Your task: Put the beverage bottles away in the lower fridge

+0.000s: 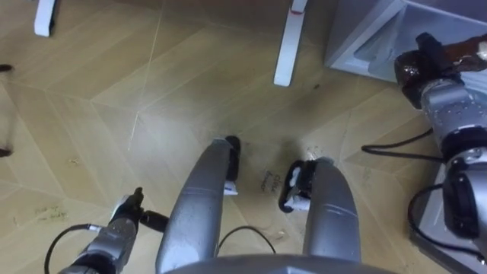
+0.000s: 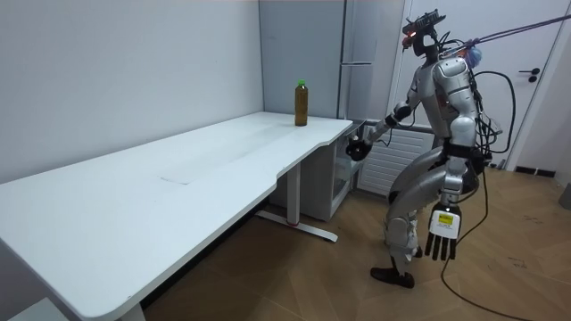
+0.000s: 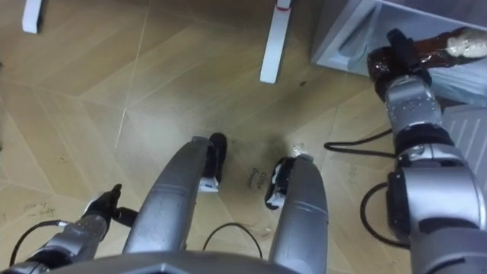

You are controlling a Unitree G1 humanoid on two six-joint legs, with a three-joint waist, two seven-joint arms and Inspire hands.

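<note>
I stand with bent knees in front of the fridge (image 2: 357,53). My right hand (image 1: 415,72) is shut on a dark brown drink bottle (image 1: 456,52), which lies sideways at the opening of the lower fridge compartment (image 1: 365,38). In the room view that hand (image 2: 357,147) reaches toward the fridge's lower part. A second brown bottle with a green cap (image 2: 301,102) stands upright at the far end of the white table (image 2: 178,178). Beside my thigh hangs my left hand (image 2: 442,234) with straight fingers, holding nothing; it is also at the lower left (image 1: 125,217).
A white table leg (image 1: 288,46) stands on the wooden floor just left of the fridge, and another (image 1: 44,17) is at the far left. A white radiator (image 2: 393,160) and a door (image 2: 535,89) are behind me.
</note>
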